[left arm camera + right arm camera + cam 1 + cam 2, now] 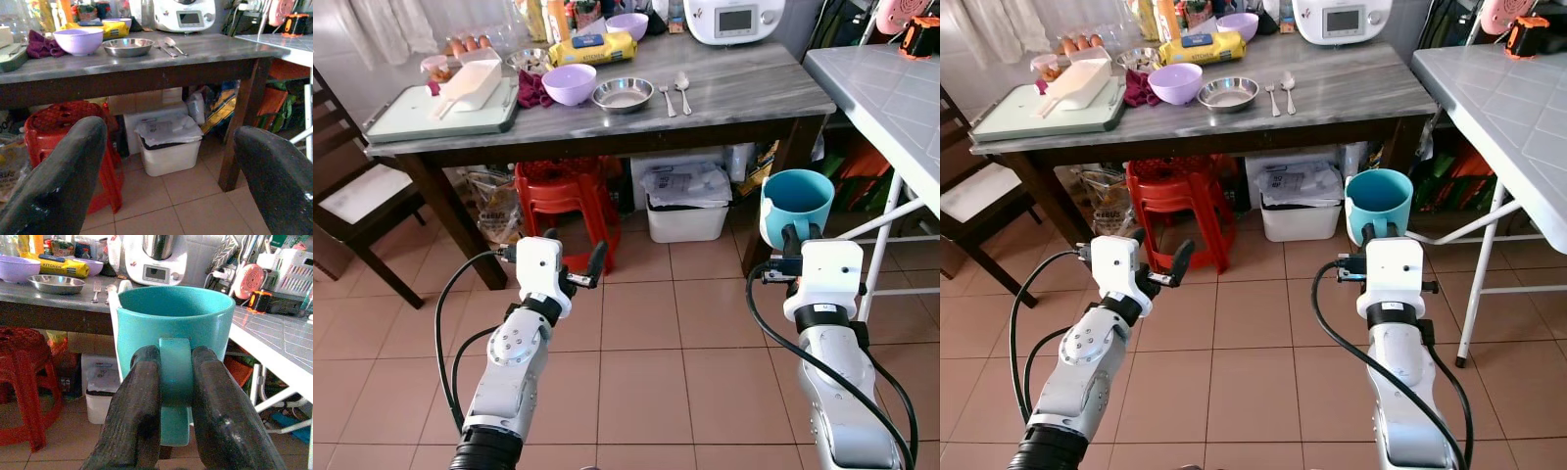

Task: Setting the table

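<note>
I've got the right end effector [790, 238] pinching the teal ceramic mug [797, 204] by its handle, upright and short of the grey marble tabletop [734, 88], probably to carry it level, while the left end effector [574, 257] hangs spread and empty.

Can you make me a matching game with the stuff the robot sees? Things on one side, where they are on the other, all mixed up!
Things:
1. teal mug
2. red stool
3. fork and spoon
4. steel bowl

Places:
A. under the dark table
B. lying right of the steel bowl
C. held by its handle in the right gripper
D. between the purple bowl and the fork

Pairs: 1-C, 2-A, 3-B, 4-D
</note>
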Robot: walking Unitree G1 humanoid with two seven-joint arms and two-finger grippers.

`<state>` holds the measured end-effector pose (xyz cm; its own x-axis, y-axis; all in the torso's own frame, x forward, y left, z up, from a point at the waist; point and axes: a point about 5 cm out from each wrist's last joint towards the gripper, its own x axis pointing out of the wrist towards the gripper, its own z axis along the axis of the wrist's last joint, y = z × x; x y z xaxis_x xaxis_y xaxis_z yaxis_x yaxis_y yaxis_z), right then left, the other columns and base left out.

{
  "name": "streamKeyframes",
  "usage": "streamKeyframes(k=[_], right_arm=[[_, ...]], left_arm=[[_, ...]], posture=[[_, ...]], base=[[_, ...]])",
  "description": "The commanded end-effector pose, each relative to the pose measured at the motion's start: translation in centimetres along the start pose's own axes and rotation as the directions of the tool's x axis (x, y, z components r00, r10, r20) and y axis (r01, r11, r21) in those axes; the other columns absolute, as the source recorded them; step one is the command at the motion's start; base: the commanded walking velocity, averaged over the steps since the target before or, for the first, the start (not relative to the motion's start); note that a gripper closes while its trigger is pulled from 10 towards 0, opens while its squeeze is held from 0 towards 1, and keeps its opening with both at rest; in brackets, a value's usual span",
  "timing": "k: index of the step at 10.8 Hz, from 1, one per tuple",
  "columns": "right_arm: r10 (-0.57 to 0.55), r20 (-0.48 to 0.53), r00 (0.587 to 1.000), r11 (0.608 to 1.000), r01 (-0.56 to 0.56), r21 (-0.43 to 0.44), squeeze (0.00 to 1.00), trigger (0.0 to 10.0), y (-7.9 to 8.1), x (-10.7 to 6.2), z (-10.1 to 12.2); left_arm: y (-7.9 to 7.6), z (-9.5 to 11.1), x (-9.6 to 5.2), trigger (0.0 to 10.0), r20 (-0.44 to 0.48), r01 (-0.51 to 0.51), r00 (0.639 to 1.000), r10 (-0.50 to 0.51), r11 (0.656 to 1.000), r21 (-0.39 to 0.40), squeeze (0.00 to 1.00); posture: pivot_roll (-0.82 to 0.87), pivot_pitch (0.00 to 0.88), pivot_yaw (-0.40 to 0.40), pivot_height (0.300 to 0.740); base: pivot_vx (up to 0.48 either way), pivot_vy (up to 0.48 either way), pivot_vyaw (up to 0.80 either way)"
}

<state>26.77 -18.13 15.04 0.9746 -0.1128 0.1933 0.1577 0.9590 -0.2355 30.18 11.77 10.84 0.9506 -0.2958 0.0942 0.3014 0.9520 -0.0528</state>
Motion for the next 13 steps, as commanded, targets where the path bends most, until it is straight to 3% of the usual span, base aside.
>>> streamKeyframes(k=[1,3,6,13], right_arm=[[0.005,0.027,1.0,1.0,-0.005,-0.003,0.0,10.0,0.22,0.01,0.47],[0.008,0.029,1.0,1.0,-0.008,-0.006,0.0,10.0,0.29,0.0,0.53],[0.009,0.03,1.0,1.0,-0.009,-0.002,0.0,10.0,0.4,0.03,0.51],[-0.005,0.019,1.0,1.0,0.005,0.018,0.0,10.0,0.32,0.21,0.4]], left_arm=[[0.08,0.59,0.1,10.0,0.025,0.002,1.0,-0.002,1.0,0.026,0.0],[0.04,0.56,0.08,10.0,0.023,0.008,1.0,-0.009,1.0,0.019,0.0],[-0.4,0.67,0.03,10.0,0.033,0.056,0.998,-0.056,0.998,0.003,0.0],[-0.82,0.74,-0.07,10.0,0.04,0.104,0.994,-0.103,0.994,-0.026,0.0]], posture=[[-0.11,0.07,0.112,0.74],[-0.11,0.073,0.113,0.74],[-0.11,0.075,0.115,0.74],[-0.11,0.072,0.114,0.74]], base=[[0.0,0.0,0.54],[0.0,0.0,0.8],[0.0,0.0,0.0],[0.337,0.0,0.0]])
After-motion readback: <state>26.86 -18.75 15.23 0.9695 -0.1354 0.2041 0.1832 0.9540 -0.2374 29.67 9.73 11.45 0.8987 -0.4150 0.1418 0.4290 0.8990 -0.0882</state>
